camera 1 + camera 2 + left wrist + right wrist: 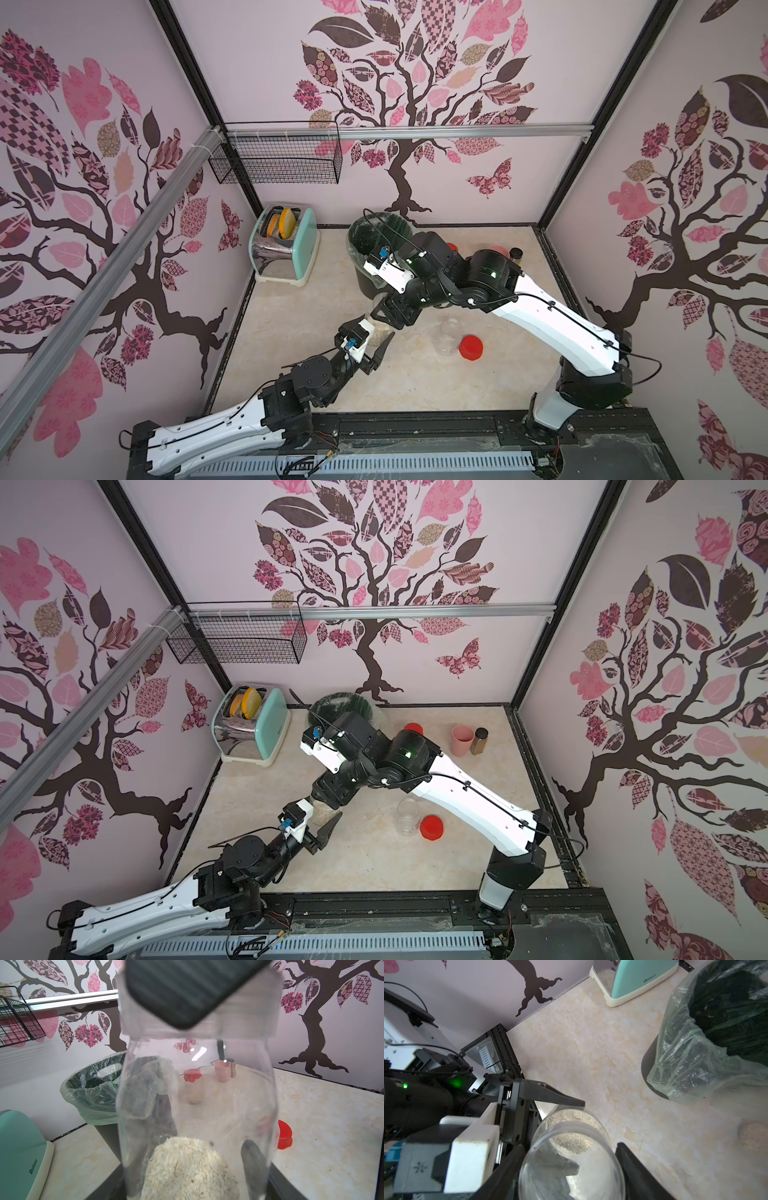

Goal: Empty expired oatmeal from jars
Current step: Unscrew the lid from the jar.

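Note:
A clear jar (380, 330) (322, 812) is held up off the table with oatmeal (187, 1167) heaped in its bottom. My left gripper (376, 338) (193, 1178) is shut on its lower body from the near side. My right gripper (571, 1172) comes down from above and is shut on the jar's clear lid (249, 1014) (571, 1169); one of its fingers (639, 1174) presses the rim. An empty open jar (448, 336) (407, 816) stands to the right beside a loose red lid (471, 347) (431, 827). A red-lidded jar (413, 728) (194, 1088) holding oatmeal stands at the back.
A black bin with a clear liner (374, 241) (695, 1053) stands just behind the held jar. A mint toaster (284, 245) sits at the back left. A pink cup (462, 739) and a brown bottle (480, 741) stand back right. A wire basket (276, 160) hangs on the wall.

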You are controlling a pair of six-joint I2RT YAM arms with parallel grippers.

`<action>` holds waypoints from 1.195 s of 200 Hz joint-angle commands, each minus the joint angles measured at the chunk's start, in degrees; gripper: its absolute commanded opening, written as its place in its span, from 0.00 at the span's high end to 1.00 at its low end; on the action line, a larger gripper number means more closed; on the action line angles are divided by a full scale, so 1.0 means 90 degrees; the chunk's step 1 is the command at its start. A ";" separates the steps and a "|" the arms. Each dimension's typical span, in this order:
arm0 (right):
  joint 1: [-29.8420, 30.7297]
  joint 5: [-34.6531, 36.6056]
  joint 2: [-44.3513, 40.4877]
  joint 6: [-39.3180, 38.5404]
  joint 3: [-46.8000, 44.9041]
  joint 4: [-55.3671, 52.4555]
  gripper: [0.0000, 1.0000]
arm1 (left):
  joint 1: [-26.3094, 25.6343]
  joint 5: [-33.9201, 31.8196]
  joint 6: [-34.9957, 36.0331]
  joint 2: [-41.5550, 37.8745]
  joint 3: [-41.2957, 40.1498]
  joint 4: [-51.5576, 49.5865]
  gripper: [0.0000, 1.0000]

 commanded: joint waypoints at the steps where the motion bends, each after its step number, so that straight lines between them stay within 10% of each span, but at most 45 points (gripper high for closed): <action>1: -0.0044 -0.0930 -0.0126 -0.1744 0.0196 -0.0240 0.40 | 0.0013 0.0024 -0.0109 -0.0115 0.0026 0.0117 0.64; 39: -0.0180 -0.1849 -0.0441 -0.4217 -0.0219 -0.0133 0.38 | 0.0010 0.0075 -0.0181 -0.0207 0.0063 0.0022 0.64; 65: -0.0266 -0.1801 -0.0453 -0.4475 -0.0225 0.0087 0.05 | 0.0005 0.0095 -0.0169 -0.0199 0.0138 -0.0071 0.65; 102: -0.0270 -0.1088 -0.0697 -0.3401 0.0005 0.0664 0.00 | 0.0000 0.0052 -0.0145 -0.0276 0.0071 0.0003 0.64; 159: -0.0263 0.0986 -0.0279 0.0652 0.0988 -0.0177 0.00 | 0.0002 -0.0001 0.0043 -0.0118 0.0046 0.0269 0.64; 239: 0.0261 0.1084 0.0004 0.0975 0.0952 -0.0596 0.01 | 0.0000 0.0007 0.0055 -0.0144 0.0064 0.0245 0.64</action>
